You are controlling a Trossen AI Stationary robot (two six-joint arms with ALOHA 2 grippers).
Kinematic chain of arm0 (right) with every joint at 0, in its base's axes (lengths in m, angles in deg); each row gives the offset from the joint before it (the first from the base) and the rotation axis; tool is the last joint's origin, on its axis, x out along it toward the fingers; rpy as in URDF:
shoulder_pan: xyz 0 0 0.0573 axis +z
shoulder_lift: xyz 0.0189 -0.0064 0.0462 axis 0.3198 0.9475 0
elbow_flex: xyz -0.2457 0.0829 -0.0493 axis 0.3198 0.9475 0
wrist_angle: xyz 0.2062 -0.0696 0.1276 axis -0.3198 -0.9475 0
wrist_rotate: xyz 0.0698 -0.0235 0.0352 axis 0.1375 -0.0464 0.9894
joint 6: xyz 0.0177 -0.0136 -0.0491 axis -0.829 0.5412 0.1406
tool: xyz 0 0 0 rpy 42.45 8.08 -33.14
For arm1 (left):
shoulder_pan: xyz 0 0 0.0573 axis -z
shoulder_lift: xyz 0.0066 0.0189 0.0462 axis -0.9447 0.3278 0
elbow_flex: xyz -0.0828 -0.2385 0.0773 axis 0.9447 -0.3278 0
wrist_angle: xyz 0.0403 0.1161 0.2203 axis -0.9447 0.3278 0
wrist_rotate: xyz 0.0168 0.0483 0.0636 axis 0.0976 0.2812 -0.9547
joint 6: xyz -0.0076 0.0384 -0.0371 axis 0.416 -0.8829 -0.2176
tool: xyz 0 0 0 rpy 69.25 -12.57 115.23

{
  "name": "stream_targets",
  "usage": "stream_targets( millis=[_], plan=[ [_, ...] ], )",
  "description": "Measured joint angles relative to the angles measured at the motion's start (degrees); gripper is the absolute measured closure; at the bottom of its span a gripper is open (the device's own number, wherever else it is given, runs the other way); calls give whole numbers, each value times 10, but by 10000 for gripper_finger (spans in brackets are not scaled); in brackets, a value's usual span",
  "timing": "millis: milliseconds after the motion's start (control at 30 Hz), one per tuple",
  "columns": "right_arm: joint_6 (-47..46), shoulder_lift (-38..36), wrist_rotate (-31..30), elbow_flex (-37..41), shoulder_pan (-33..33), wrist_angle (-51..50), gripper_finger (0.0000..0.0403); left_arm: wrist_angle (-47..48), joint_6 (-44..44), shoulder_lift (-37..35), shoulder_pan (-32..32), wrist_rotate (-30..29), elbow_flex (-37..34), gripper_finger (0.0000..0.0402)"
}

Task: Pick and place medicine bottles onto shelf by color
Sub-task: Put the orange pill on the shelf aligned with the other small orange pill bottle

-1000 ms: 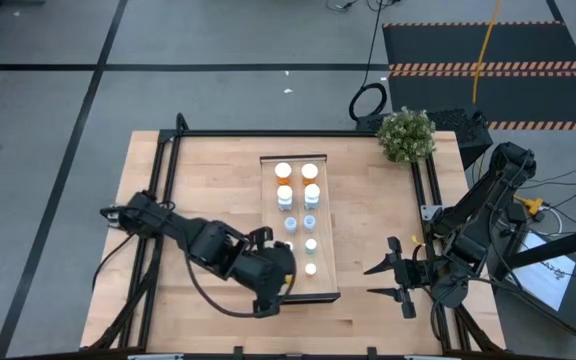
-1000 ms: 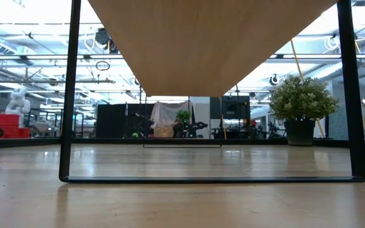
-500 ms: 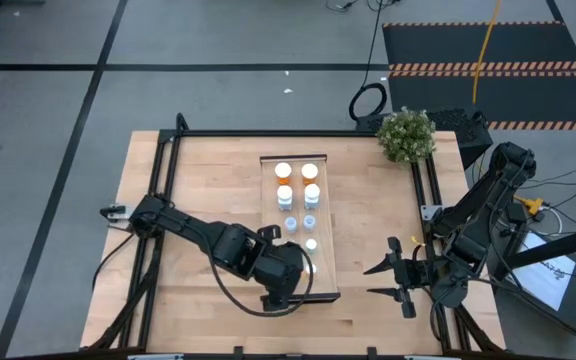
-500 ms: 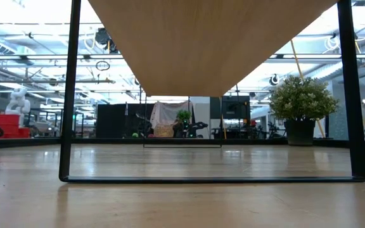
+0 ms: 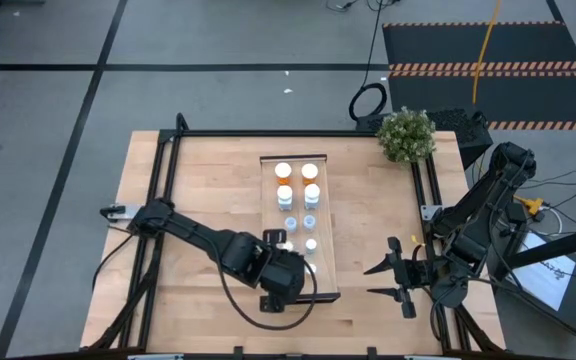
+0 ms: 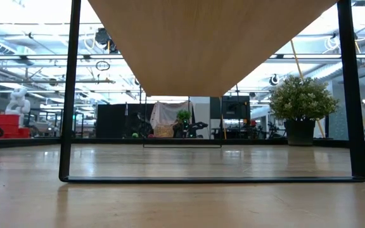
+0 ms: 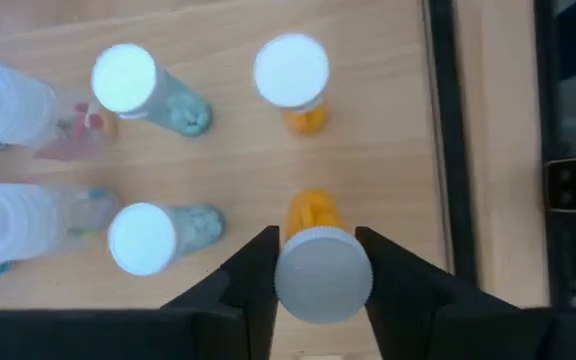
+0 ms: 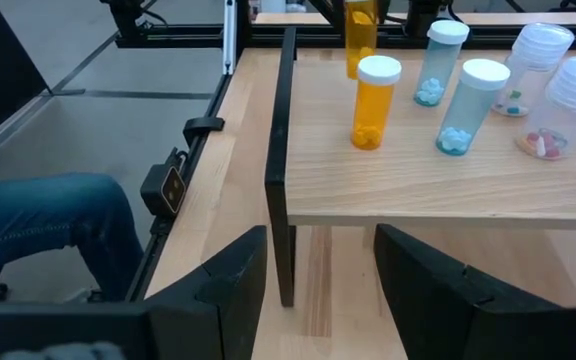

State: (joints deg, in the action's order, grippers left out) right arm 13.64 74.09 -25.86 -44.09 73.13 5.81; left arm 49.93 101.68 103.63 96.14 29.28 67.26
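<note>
The low view looks level across the pale wooden desk (image 6: 182, 202). A light-wood shelf (image 6: 211, 44) fills the upper middle, seen from underneath, carried by two thin black legs (image 6: 71, 88) joined by a black bar (image 6: 211, 179) resting on the desk. A potted green plant (image 6: 301, 104) stands near the desk's far edge. Beyond lies a bright hall with ceiling lights.

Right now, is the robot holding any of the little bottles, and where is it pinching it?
Yes. The left gripper holds an orange bottle, its fingers pinching the sides of the white cap. The right gripper holds nothing.
</note>
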Motion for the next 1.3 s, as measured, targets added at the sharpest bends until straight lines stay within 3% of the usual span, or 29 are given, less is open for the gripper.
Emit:
stream_targets(
  millis=[1300],
  plan=[
    [-2, 0, 0, 0, 0, 1, 220, 6, -43, 20, -16, 8, -1, 272]
  ],
)
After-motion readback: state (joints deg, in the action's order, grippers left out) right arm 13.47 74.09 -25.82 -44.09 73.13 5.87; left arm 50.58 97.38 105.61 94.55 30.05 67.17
